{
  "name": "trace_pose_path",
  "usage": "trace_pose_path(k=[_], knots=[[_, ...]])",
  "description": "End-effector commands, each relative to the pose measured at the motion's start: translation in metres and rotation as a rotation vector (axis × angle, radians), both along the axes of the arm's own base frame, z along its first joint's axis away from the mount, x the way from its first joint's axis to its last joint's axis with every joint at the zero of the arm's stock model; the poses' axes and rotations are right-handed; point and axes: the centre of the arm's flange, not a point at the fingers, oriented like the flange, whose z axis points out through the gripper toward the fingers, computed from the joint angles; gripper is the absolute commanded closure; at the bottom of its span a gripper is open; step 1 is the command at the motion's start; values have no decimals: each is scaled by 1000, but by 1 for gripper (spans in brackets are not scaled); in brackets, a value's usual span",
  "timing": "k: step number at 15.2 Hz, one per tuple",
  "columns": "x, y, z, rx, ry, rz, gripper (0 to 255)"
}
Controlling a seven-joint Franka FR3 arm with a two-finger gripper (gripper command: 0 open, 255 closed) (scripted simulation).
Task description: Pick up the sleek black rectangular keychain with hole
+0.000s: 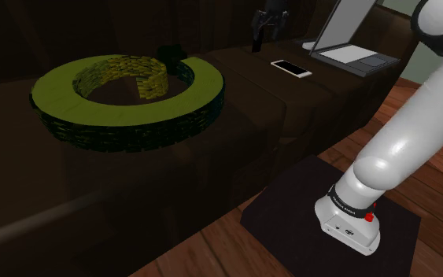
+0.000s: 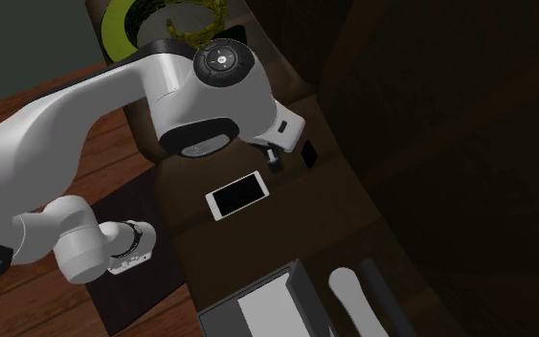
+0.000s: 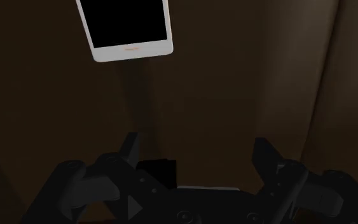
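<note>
The keychain (image 2: 308, 153) is a small black rectangle standing upright on the dark brown surface (image 2: 353, 220). My black gripper (image 2: 279, 160) hangs right beside it, low over that surface. In the wrist view the gripper (image 3: 198, 153) is open, its fingers (image 3: 133, 149) standing wide apart. The keychain (image 3: 157, 170) stands between them, close to one finger and far from the other, with no clasp on it. In the shoulder view the gripper (image 1: 265, 31) points down at the far end of the surface; I cannot make out the keychain's hole.
A white-framed phone (image 2: 237, 194) (image 1: 291, 68) with a black screen lies close by, just beyond the fingertips (image 3: 128, 28). An open grey laptop (image 1: 345, 39) stands past it. A large green ring-shaped object (image 1: 125, 98) sits further along. Wooden floor and the dark stand (image 1: 330, 212) lie below.
</note>
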Motion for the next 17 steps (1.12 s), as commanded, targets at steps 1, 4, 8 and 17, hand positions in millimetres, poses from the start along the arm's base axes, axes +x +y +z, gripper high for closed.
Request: trace_pose_path(k=[1, 4, 8, 17], knots=[[16, -14, 8, -2, -18, -22, 0], [41, -35, 21, -4, -43, -53, 0], [68, -61, 37, -7, -70, -89, 0], [68, -61, -3, -7, -70, -89, 0]])
